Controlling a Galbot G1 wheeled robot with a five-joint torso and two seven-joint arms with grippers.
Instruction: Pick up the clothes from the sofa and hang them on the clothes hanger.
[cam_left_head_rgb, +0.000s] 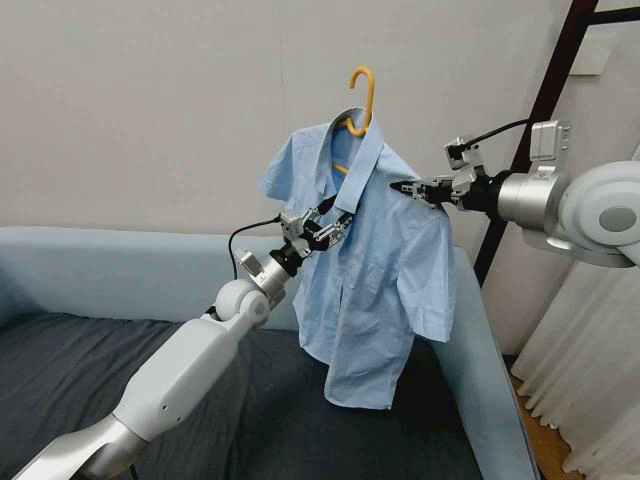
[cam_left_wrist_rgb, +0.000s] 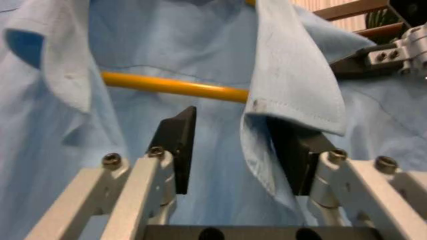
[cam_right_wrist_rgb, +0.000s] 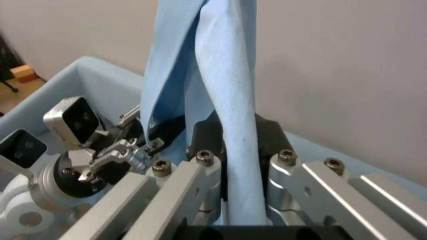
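Note:
A light blue shirt (cam_left_head_rgb: 385, 270) hangs in the air above the sofa on a yellow hanger (cam_left_head_rgb: 362, 95), whose hook stands free at the top. My right gripper (cam_left_head_rgb: 410, 188) is shut on the shirt's shoulder; the right wrist view has a fold of shirt (cam_right_wrist_rgb: 227, 75) pinched in that gripper (cam_right_wrist_rgb: 233, 145). My left gripper (cam_left_head_rgb: 325, 228) is at the shirt's front below the collar. In the left wrist view this gripper (cam_left_wrist_rgb: 233, 150) is open, with the shirt's front edge (cam_left_wrist_rgb: 257, 145) hanging between its fingers (cam_left_wrist_rgb: 179, 145) and the hanger's yellow bar (cam_left_wrist_rgb: 173, 86) beyond.
The sofa (cam_left_head_rgb: 90, 260) has a pale blue frame and a dark grey seat (cam_left_head_rgb: 70, 360) under the shirt. A dark slanted rack pole (cam_left_head_rgb: 545, 110) stands behind my right arm, with pale curtains (cam_left_head_rgb: 590, 380) at the far right. A plain wall is behind.

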